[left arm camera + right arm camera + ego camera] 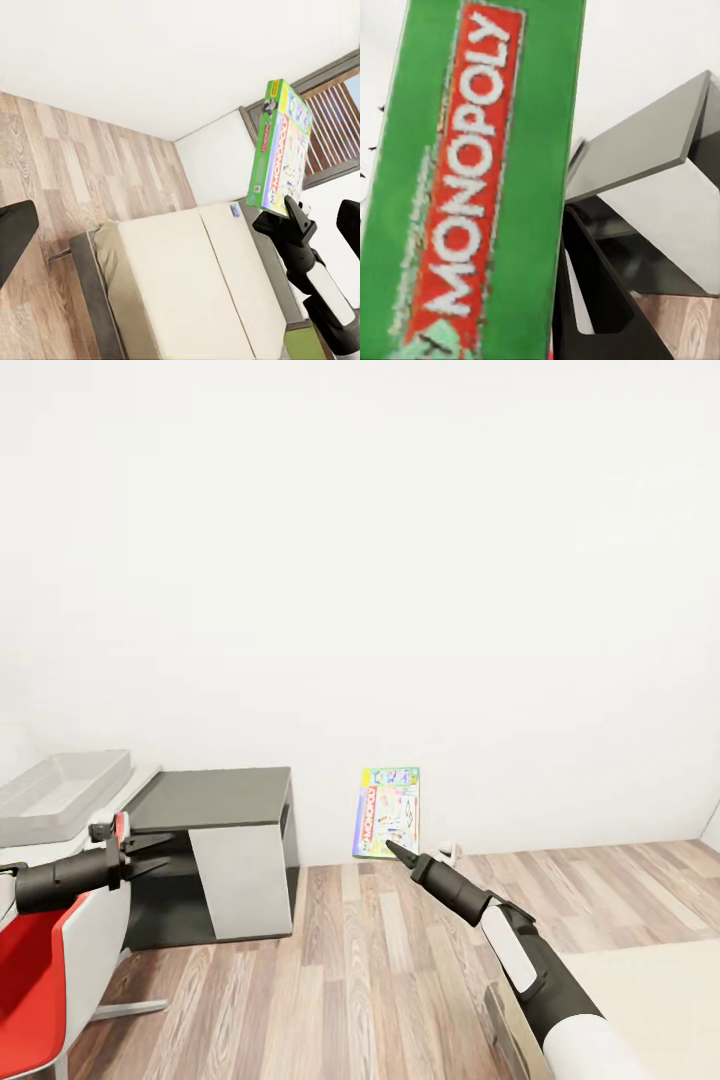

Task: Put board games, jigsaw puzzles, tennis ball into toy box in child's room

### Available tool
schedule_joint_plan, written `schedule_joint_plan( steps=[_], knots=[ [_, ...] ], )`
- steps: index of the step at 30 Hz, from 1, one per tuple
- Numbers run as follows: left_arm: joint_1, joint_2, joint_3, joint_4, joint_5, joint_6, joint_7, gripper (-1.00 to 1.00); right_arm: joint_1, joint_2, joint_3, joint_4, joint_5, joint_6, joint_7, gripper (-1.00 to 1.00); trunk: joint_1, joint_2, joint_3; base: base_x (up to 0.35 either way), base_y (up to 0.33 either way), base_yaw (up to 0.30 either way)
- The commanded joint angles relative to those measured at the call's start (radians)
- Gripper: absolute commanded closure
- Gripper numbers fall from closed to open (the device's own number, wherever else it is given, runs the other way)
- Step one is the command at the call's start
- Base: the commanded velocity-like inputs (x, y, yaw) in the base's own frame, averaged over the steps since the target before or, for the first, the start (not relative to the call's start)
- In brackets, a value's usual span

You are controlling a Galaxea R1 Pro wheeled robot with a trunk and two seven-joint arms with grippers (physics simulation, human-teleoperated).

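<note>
Here the right gripper (395, 850) clenched the green board game (388, 812) upright, long axis vertical; the left gripper (150, 854) hung released.

Toy box (60, 792) cut by edge; Monopoly box (472, 180) cropped.

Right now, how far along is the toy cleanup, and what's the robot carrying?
Nothing looks finished: the toy box on the light-grey desk shows only bare interior as far as the head view reaches. In hand: the right end effector is shut on the green Monopoly box, held upright above the wood floor. The left end effector carries nothing. Left: bring this game to the box, then fetch the other toys.
</note>
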Motion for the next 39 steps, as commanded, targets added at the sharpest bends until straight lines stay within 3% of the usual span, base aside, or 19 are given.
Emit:
schedule_joint_plan(
  steps=[1, 21, 39],
  knots=[
    [-0.001, 0.000, 0.000, 0.000, 0.000, 0.005, -0.003, -1.00, 0.000, 0.000, 0.000, 0.000, -0.011, 0.009, 0.000, 1.00, 0.001, -0.001, 0.000, 0.231, 0.000, 0.133],
    [0.000, 0.000, 0.002, 0.000, 0.000, 0.005, -0.003, -1.00, 0.000, 0.000, 0.000, 0.000, -0.012, 0.009, 0.000, 1.00, 0.001, -0.001, 0.002, 0.149, 0.000, 0.014],
    [0.000, -0.001, 0.002, 0.000, 0.000, 0.005, -0.003, -1.00, 0.000, 0.000, 0.000, 0.000, -0.012, 0.009, 0.000, 1.00, 0.001, -0.001, 0.015, 0.233, 0.000, 0.138]
  ],
)
